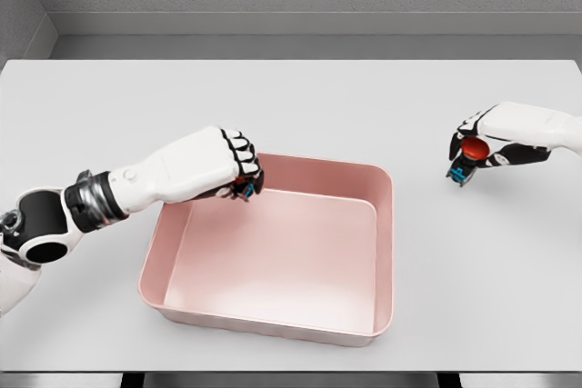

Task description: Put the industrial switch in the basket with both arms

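One industrial switch [467,154], red-capped, sits clamped in my right hand [480,144] above the table [291,97] at three o'clock of the pink basket [386,252]. My left hand [232,165] grips another switch [244,190] over its eleven o'clock corner.

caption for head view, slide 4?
Left hand holds a switch over the pink basket's rim; right hand grips a red-capped switch beside it.
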Controlling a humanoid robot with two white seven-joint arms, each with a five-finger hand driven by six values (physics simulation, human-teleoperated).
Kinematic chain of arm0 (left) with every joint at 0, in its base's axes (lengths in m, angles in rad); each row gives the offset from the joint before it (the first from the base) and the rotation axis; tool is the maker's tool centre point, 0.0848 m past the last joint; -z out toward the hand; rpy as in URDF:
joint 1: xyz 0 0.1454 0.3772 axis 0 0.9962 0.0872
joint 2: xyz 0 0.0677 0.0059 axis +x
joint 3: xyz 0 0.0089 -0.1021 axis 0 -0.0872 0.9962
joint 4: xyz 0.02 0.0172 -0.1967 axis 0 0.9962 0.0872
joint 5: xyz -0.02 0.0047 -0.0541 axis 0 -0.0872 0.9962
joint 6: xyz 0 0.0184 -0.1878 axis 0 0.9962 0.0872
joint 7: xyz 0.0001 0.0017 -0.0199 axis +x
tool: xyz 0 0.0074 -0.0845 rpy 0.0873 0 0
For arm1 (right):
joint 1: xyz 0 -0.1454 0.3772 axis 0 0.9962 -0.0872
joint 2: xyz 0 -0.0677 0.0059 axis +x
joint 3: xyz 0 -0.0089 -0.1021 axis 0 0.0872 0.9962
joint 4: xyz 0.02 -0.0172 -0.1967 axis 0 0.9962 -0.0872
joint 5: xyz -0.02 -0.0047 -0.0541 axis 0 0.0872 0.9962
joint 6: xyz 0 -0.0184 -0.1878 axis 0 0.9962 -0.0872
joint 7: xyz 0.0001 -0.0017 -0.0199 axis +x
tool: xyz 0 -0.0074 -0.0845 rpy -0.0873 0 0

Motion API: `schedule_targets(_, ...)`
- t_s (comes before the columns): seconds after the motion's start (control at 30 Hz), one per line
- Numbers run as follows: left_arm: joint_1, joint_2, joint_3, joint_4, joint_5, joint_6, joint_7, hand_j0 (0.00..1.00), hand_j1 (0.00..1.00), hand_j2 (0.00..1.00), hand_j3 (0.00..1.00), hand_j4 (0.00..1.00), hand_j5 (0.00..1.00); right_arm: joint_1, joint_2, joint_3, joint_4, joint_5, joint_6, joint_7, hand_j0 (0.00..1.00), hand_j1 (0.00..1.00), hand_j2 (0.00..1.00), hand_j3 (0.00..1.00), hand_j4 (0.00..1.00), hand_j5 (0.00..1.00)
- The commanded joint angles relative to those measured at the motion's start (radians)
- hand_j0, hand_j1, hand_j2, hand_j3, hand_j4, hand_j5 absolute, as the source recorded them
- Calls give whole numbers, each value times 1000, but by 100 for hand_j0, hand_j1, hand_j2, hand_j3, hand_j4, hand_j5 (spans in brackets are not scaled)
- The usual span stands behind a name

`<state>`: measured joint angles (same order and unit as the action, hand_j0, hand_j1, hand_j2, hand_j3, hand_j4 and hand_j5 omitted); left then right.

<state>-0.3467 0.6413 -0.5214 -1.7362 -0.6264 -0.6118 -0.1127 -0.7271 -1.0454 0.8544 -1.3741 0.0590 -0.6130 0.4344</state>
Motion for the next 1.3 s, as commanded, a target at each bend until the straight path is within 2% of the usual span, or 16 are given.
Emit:
schedule_targets(0.0, 0, -9, -17, -2, -7, 1, 1, 33, 33, 33, 33, 33, 33, 0, 1, 0, -13, -7, 2, 0, 50, 50, 50, 50, 50, 50)
schedule_targets(0.13, 31, -20, -38, -16, -27, 1, 1, 33, 33, 33, 33, 33, 33, 0, 1, -2, -37, -7, 2, 0, 49, 49, 49, 49, 49, 49)
schedule_targets(0.6, 32, -23, -48, -16, -35, 1, 1, 33, 33, 33, 33, 33, 33, -32, 1, -2, -143, -10, 2, -2, 48, 48, 48, 48, 48, 48)
schedule_targets(1.03, 60, -29, -52, -16, -44, 1, 1, 33, 33, 33, 33, 33, 33, -66, 19, -2, -204, -13, 2, -3, 48, 48, 48, 48, 48, 48)
schedule_targets(1.27, 60, -29, -52, -16, -42, 1, 2, 44, 44, 44, 44, 44, 44, -67, 34, -2, -223, -13, 2, -3, 48, 48, 48, 48, 48, 48)
